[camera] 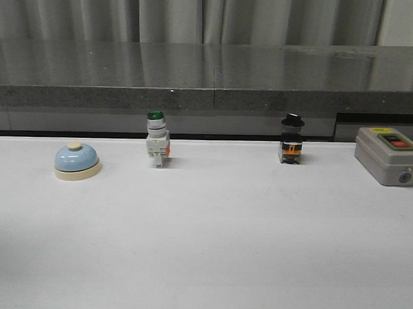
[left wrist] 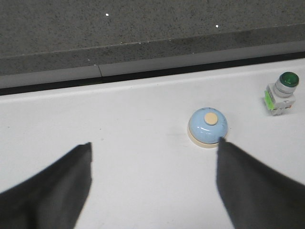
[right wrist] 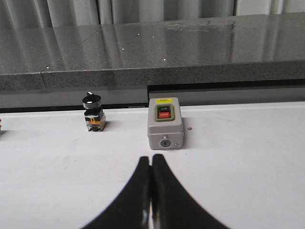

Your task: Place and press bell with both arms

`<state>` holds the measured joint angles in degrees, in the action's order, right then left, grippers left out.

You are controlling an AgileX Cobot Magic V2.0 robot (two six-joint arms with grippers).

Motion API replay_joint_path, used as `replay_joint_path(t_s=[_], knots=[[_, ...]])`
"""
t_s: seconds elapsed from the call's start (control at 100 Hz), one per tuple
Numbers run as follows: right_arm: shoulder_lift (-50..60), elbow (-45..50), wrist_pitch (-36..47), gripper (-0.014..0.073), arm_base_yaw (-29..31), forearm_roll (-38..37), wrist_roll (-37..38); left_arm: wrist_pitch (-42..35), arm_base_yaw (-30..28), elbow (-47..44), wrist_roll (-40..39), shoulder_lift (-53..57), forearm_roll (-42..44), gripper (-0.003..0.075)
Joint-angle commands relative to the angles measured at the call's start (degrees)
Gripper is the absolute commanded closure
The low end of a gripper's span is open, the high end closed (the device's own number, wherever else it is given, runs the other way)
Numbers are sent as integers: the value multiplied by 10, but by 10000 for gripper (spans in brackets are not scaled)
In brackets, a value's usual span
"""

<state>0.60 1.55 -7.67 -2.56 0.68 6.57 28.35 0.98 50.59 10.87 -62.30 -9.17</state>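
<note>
The light-blue bell [camera: 77,161] with cream base and cream button stands on the white table at the far left. It also shows in the left wrist view [left wrist: 208,126], just beyond one fingertip. My left gripper [left wrist: 155,145] is open wide and empty above the table, the bell off to one side of its gap. My right gripper [right wrist: 151,160] is shut and empty, pointing at the grey box. Neither arm shows in the front view.
A green-capped white push-button switch [camera: 156,139] stands right of the bell. A black-knob switch [camera: 291,139] stands further right. A grey box with a red button [camera: 388,155] sits at the right edge. A dark grey ledge [camera: 209,73] runs behind the table.
</note>
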Motion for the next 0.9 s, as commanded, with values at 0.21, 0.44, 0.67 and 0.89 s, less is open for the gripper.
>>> replay_joint_path(t_s=[0.21, 0.44, 0.67, 0.89], knots=[[5, 0, 44, 662, 4, 1, -3, -23, 22, 112, 2, -154, -44, 31], [5, 0, 44, 662, 4, 1, -3, 67, 60, 218, 6, -284, -44, 64], [5, 0, 44, 662, 4, 1, -3, 90, 97, 295, 19, -388, -44, 69], [5, 0, 44, 662, 4, 1, -3, 118, 101, 334, 19, -460, -44, 69]])
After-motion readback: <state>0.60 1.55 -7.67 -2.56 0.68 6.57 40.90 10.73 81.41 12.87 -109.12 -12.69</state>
